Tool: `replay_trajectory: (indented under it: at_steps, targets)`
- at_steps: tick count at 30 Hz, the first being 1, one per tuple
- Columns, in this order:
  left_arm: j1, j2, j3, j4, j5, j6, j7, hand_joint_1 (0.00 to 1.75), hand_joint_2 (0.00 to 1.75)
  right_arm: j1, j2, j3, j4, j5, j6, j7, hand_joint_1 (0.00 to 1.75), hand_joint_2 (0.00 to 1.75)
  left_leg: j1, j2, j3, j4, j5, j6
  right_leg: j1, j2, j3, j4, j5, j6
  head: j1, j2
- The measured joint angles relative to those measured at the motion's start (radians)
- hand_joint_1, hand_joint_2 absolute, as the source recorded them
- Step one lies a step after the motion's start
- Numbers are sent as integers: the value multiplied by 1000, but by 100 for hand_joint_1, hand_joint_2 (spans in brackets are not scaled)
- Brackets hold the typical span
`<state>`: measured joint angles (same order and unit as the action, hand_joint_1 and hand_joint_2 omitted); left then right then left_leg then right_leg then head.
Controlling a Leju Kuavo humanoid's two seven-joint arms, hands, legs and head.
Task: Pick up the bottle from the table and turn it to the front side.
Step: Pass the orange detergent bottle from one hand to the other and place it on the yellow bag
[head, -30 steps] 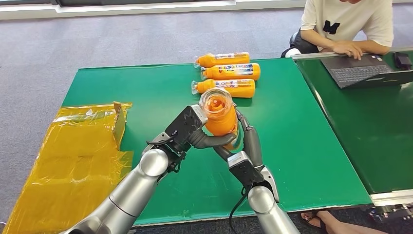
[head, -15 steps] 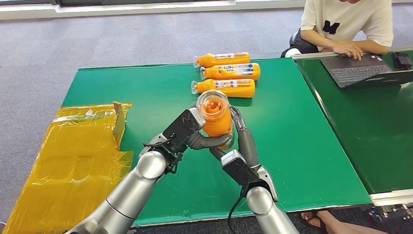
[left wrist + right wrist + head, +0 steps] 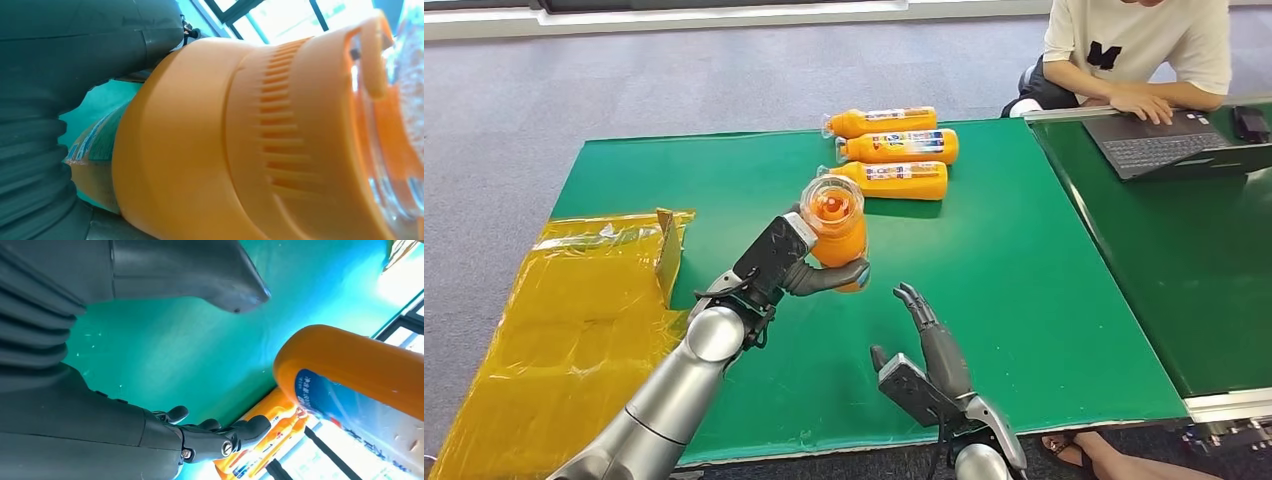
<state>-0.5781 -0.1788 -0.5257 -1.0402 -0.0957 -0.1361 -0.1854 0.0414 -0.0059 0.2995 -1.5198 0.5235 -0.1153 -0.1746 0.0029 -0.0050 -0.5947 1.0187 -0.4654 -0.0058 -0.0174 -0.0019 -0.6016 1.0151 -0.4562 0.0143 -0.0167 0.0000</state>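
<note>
Head view: bottle (image 3: 836, 228) sits centre frame, gripped upright above the green table (image 3: 1024, 270) by the left hand (image 3: 799, 265). Right hand (image 3: 929, 345), lower centre, has fingers spread, holding nothing. Three bottles (image 3: 894, 150) lie at upper centre. A person (image 3: 1139, 50) sits upper right at a laptop (image 3: 1174, 140).
Left wrist view: orange ribbed cap (image 3: 280, 145) looms across the frame.
Right wrist view: spread dark fingers (image 3: 220, 432) at lower centre; orange bottle at right.
</note>
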Motion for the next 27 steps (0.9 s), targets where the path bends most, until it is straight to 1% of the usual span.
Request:
replay_trajectory:
  at_steps: [4, 7, 13, 17, 22, 25, 27]
  targets:
    - [1, 2, 5, 0, -6, 9, 0, 175, 175, 20, -16, -3, -18, 7, 2, 24, 0, 0, 0, 0, 0, 0, 0, 0, 0, 0, 0, 0, 0, 0, 0, 0]
    - [3, 9, 22, 0, -23, 36, -3, 175, 175, 47, -45, -11, -39, -2, 4, 34, 0, 0, 0, 0, 0, 0, 0, 0, 0, 0, 0, 0, 0, 0, 0, 0]
    - [5, 34, 69, 11, -58, 77, -18, 175, 175, 73, -98, -16, -58, -59, 6, 47, 0, 0, 0, 0, 0, 0, 0, 0, 0, 0, 0, 0, 0, 0, 0, 0]
    - [9, 54, 94, 17, -79, 103, -30, 175, 175, 79, -126, -16, -64, -72, 5, 53, 0, 0, 0, 0, 0, 0, 0, 0, 0, 0, 0, 0, 0, 0, 0, 0]
    - [14, 79, 103, 11, -167, 173, -33, 175, 175, 80, -153, -16, -64, -91, 3, 54, 0, 0, 0, 0, 0, 0, 0, 0, 0, 0, 0, 0, 0, 0, 0, 0]
    - [15, 102, 101, 1, -296, 237, -6, 175, 175, 82, -162, -16, -64, -97, -13, 50, 0, 0, 0, 0, 0, 0, 0, 0, 0, 0, 0, 0, 0, 0, 0, 0]
    - [14, 125, 99, -4, -419, 288, 18, 175, 175, 88, -168, -18, -66, -92, -37, 50, 0, 87, 0, 0, 1, 0, 0, 0, 0, 1, 0, 0, 0, 0, 0, 0]
